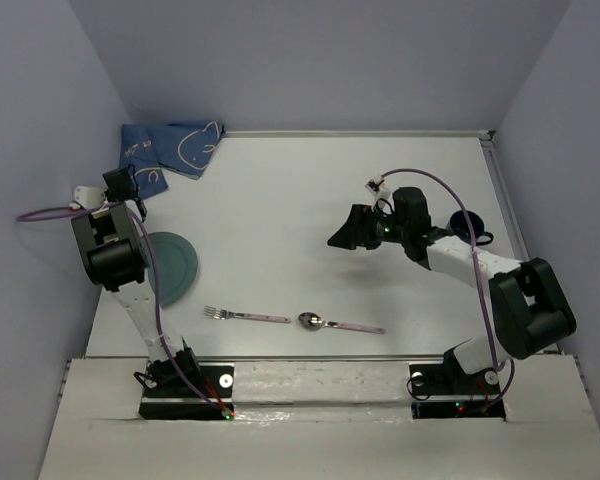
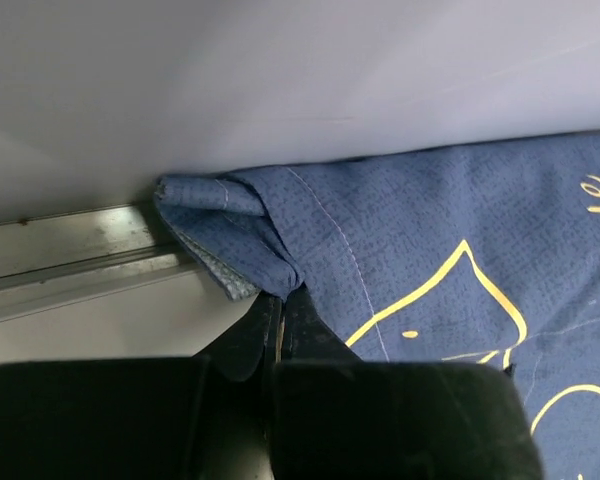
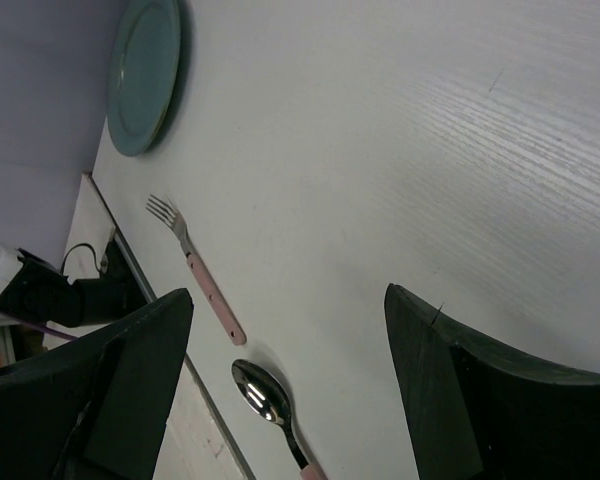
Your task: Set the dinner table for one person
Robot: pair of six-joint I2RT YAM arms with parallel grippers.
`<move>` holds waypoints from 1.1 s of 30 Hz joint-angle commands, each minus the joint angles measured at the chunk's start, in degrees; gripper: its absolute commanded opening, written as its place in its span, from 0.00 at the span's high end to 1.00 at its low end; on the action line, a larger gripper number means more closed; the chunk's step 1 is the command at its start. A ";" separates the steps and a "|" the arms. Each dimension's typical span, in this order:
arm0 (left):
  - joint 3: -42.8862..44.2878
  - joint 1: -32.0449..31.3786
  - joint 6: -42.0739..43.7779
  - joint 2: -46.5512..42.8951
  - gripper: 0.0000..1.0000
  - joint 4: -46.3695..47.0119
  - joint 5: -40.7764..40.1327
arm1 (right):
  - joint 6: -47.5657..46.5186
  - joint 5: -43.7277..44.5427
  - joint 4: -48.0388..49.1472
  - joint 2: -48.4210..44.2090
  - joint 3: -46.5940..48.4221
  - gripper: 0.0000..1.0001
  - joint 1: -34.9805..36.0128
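While the white worktop (image 1: pixel 310 190) is filling the top view, the left tool (image 1: pixel 128 188) is reaching the blue cloth (image 1: pixel 175 145) at 10 o'clock and the right tool (image 1: pixel 348 232) is hovering toward 3 o'clock. From the left wrist, that tool is clamping shut on a cloth fold. From the right wrist, the tool is gaping wide, holding nothing, with the fork (image 3: pixel 195 268) and spoon (image 3: pixel 260 392) lying toward 6 o'clock.

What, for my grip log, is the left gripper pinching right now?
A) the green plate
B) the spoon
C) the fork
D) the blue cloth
D: the left wrist view shows the left gripper shut on a folded edge of the blue cloth.
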 commanded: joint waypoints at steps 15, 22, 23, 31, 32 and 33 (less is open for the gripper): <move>6.64 -18.25 14.53 -12.45 1.00 10.49 20.66 | 3.09 6.64 4.73 -0.63 8.79 0.17 0.29; 31.86 -29.85 21.73 -17.98 1.00 -1.73 26.28 | 1.08 14.28 0.43 -7.92 12.84 0.17 0.29; 33.53 -31.26 21.74 -19.47 1.00 -2.01 26.72 | 0.72 15.16 -0.28 -9.06 12.93 0.17 0.29; 37.17 -32.15 14.63 -25.63 1.00 1.75 36.73 | -3.41 24.74 -6.69 -19.00 12.05 0.16 0.29; 33.94 -32.15 13.67 -27.46 1.00 2.90 37.62 | -4.28 26.23 -7.22 -19.35 12.05 0.15 0.29; 33.90 -32.15 13.31 -28.53 1.00 3.95 38.32 | -4.29 27.03 -7.75 -19.70 11.97 0.15 0.29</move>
